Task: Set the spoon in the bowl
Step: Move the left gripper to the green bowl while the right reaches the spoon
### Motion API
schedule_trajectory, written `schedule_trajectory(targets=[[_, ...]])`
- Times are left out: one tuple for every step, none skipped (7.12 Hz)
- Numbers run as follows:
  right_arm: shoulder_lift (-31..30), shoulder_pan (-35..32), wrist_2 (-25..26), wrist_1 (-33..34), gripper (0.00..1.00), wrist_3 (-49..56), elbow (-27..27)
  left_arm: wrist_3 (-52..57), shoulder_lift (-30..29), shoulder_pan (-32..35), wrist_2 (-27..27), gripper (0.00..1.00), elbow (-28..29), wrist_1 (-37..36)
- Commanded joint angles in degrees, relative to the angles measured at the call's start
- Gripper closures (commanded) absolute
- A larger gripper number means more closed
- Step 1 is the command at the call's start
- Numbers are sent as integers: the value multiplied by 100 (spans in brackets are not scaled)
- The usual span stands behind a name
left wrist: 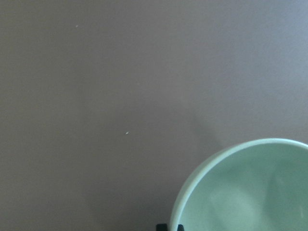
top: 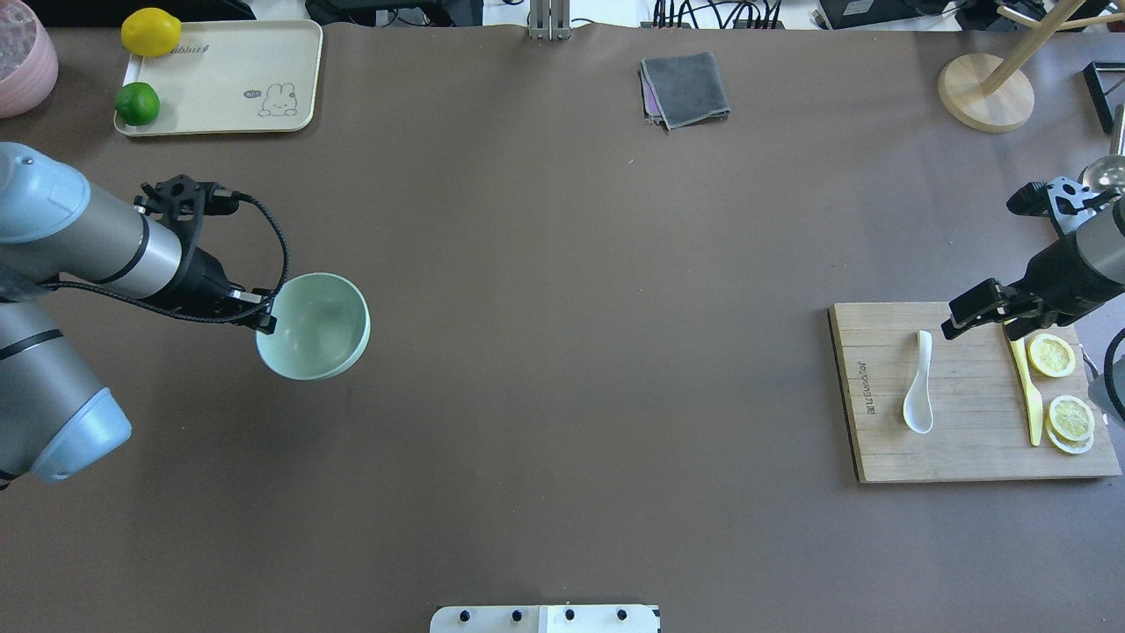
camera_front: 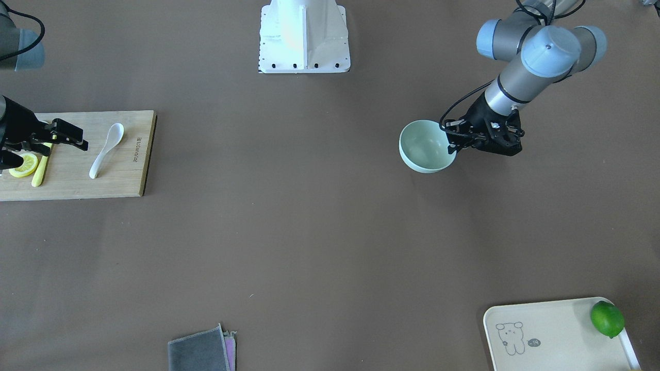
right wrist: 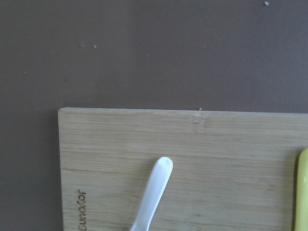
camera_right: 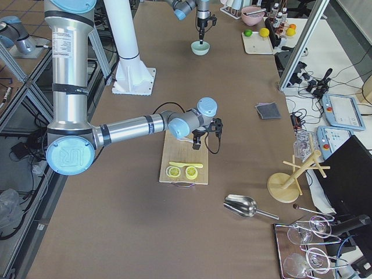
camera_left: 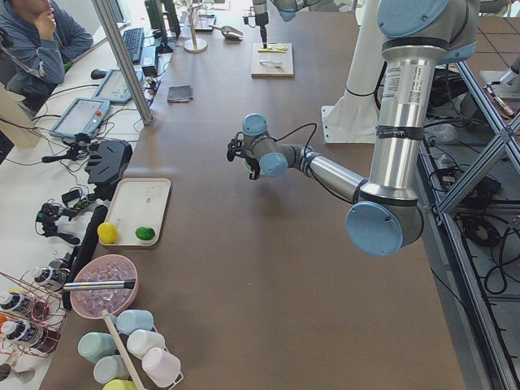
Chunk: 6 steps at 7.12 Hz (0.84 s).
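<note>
The white spoon (top: 919, 387) lies on the wooden cutting board (top: 967, 448) at the right, scoop toward the robot; it also shows in the front view (camera_front: 105, 149) and the right wrist view (right wrist: 151, 197). My right gripper (top: 967, 315) hovers open and empty over the board's far edge, just right of the spoon's handle tip. The pale mint-green bowl (top: 325, 330) is at the left; it also shows in the front view (camera_front: 425, 147) and the left wrist view (left wrist: 250, 192). My left gripper (top: 264, 316) is shut on the bowl's near-left rim. The bowl is empty.
A yellow knife (top: 1028, 396) and lemon slices (top: 1052, 356) lie on the board right of the spoon. A cream tray (top: 220, 79) with a lemon and a lime stands far left. A grey cloth (top: 685, 88) lies at the far middle, a wooden stand (top: 984, 92) far right.
</note>
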<state>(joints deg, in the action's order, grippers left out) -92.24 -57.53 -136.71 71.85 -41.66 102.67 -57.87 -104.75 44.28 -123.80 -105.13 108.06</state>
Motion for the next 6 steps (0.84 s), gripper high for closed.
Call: schedule_trajectory(targets=[[13,521,460,-337,7,-954,-10,-679,-1177,-321,389,100,-25,-1241],[30,724,696,-408,7,-1323,-28,-839,-1362,-794,696,100,62,-1252],[30,769,803,-426,7,-1414,-97,-1032,-1695,-955,1039,100,289,-1261],[30,787,813,-426,10,-1528,-150,-1242,-1907,-1044,1060,100,483,-1261],[39,813,813,-435,19,-1659,-151,-1288,-1909,-1053,1095,100,476,-1261],[117,935,891,-435,27,-1722,-168,-1402,-1927,-1262,1347,100,485,-1261]])
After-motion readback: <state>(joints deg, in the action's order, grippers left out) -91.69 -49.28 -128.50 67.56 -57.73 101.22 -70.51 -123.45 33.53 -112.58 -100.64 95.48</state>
